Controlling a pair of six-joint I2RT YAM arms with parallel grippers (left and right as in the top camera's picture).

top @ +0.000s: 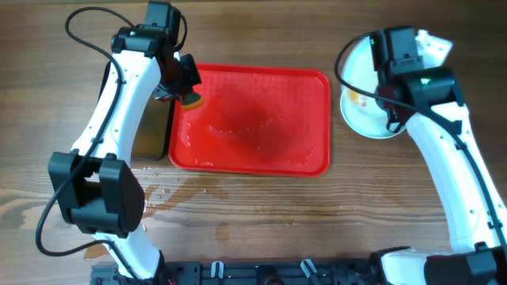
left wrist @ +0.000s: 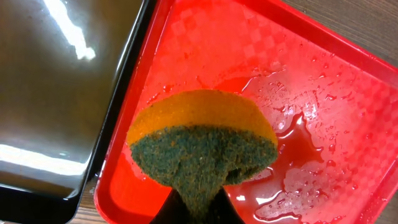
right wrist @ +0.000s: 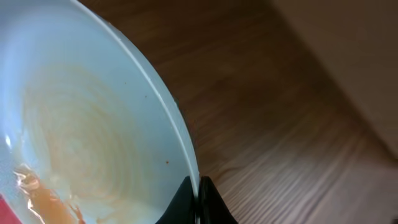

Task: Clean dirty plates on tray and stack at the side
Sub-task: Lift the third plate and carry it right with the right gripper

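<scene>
Plate (right wrist: pixel 74 124) — smeared orange-brown inside — is off the tray (top: pixel 309 95), at its 3 o'clock over the wood table (top: pixel 261 214). The right gripper (right wrist: pixel 199 200) has its fingers nearly closed, pinching the plate's rim. The left gripper (left wrist: pixel 198 214) clamps a green-and-orange sponge (left wrist: pixel 202 143) over the tray's wet 9 o'clock edge — just beside the black tray (left wrist: pixel 56 93).

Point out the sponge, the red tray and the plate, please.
sponge (left wrist: pixel 202 152): left wrist view, on its green scrubbing face.
red tray (top: pixel 297 95): overhead view, on its bare floor.
plate (right wrist: pixel 93 112): right wrist view, on its smeared inner surface.
</scene>
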